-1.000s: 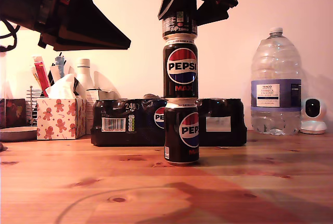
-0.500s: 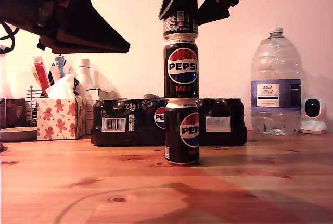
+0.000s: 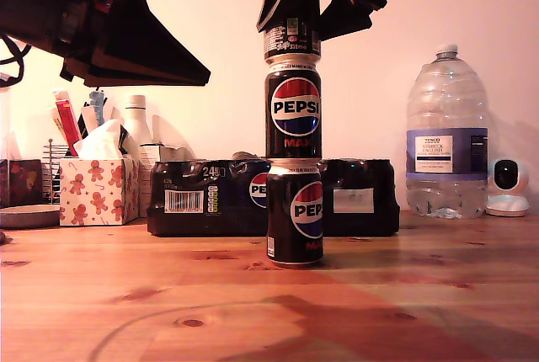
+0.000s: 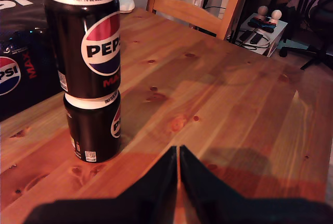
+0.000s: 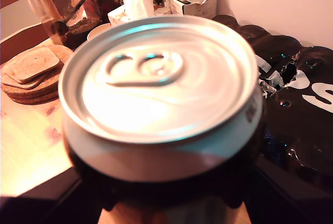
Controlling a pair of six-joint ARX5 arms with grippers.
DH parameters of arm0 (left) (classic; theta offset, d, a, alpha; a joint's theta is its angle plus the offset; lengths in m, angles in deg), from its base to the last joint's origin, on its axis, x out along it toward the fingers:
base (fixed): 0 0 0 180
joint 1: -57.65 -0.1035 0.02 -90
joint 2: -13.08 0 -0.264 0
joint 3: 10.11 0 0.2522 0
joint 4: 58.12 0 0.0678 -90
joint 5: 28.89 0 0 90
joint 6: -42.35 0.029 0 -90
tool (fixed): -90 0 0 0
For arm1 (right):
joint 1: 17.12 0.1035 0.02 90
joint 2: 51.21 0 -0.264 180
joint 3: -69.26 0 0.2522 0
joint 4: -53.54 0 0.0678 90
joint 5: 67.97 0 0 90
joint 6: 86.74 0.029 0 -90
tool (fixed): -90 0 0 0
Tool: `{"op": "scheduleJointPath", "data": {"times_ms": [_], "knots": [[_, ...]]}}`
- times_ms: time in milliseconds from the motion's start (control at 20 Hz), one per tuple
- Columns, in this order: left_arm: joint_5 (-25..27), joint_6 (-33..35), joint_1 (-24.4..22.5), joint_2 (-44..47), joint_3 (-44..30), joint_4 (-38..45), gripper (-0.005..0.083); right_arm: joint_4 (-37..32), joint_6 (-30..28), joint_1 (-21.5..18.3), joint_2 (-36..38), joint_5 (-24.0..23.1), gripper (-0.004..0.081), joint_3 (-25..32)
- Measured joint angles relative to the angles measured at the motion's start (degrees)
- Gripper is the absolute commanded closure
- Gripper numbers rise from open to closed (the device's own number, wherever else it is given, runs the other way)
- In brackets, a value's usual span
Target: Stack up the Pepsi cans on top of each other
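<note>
Nothing has shifted since a moment ago. My second pincer [image 3: 290, 21] pinches the top Pepsi can [image 3: 291, 44], resting on two stacked cans [image 3: 293, 160] mid-counter [image 3: 421, 295]. My first pincer [image 4: 178, 153], pressed together, hangs near.

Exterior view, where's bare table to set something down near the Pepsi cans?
Bare wood lies across the table's front, ahead of the bottom can, and beside it toward the water bottle. Behind the stack it is crowded: the 24-pack, tissue box and small camera line the wall.
</note>
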Motion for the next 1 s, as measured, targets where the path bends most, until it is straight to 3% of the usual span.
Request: {"op": "scheduleJointPath", "data": {"times_ms": [850, 1000], "knots": [[0.0, 0.0, 0.0, 0.0, 0.0, -0.3, 0.0769, 0.0, 0.0, 0.0, 0.0, 0.0, 0.0379, 0.0], [0.0, 0.0, 0.0, 0.0, 0.0, -0.3, 0.0769, 0.0, 0.0, 0.0, 0.0, 0.0, 0.026, 0.0]]}}
